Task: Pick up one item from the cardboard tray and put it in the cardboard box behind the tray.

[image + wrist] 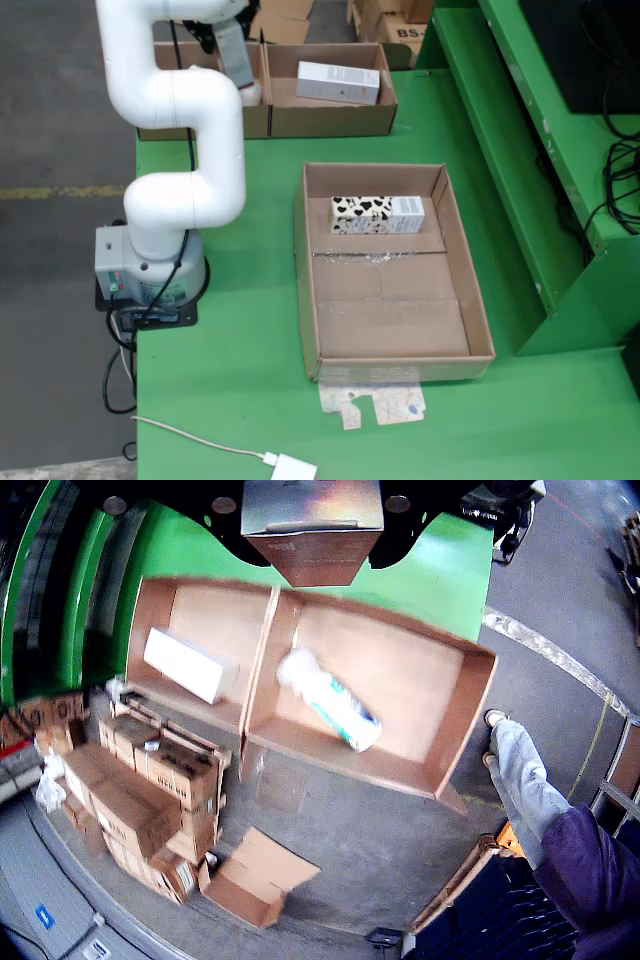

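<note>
Carried item: grey rectangular carton, held at the top of the wrist view, end-on to the lens.
Gripper: the gripper is clamped on that carton; in the fixed view the carton hangs below the white arm.
Target relative to hand: brown cardboard box, right compartment in the wrist view, lies directly below the carton.
Long axis: carton points down into the compartment; I judge a straight descent suits.
In the way: white and green tube-shaped packet lies below, slightly beyond the carton.
Neighbour: white flat box in the adjoining compartment, to the hand's left in the wrist view.
Behind the hand: shallow cardboard tray with a cow-patterned carton.
Bystander: a person's grey shoe beyond the box.
</note>
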{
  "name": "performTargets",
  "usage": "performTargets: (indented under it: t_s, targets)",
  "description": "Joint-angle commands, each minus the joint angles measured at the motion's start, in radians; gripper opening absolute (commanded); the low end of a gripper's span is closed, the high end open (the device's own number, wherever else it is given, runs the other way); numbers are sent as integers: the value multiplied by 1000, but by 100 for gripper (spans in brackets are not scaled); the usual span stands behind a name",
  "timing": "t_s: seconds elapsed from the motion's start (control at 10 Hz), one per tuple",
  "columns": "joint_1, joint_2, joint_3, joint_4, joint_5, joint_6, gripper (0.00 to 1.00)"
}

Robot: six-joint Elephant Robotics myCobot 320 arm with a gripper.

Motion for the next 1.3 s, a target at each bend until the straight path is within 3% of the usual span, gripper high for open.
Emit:
performTargets:
  t_s: [0.0, 0.1, 0.3, 0.6, 1.0, 1.1, 1.2]
  targets:
    - [36, -65, 23, 218, -43, -1, 0]
    - [36, -65, 23, 218, -43, -1, 0]
    - [28, -152, 23, 433, -107, -30, 0]
    - [33, -169, 23, 451, -114, -35, 0]
    - [13, -127, 23, 272, -53, -1, 0]
    - [-30, -72, 23, 68, 14, 25, 0]
    - [-44, -68, 23, 13, 30, 28, 0]
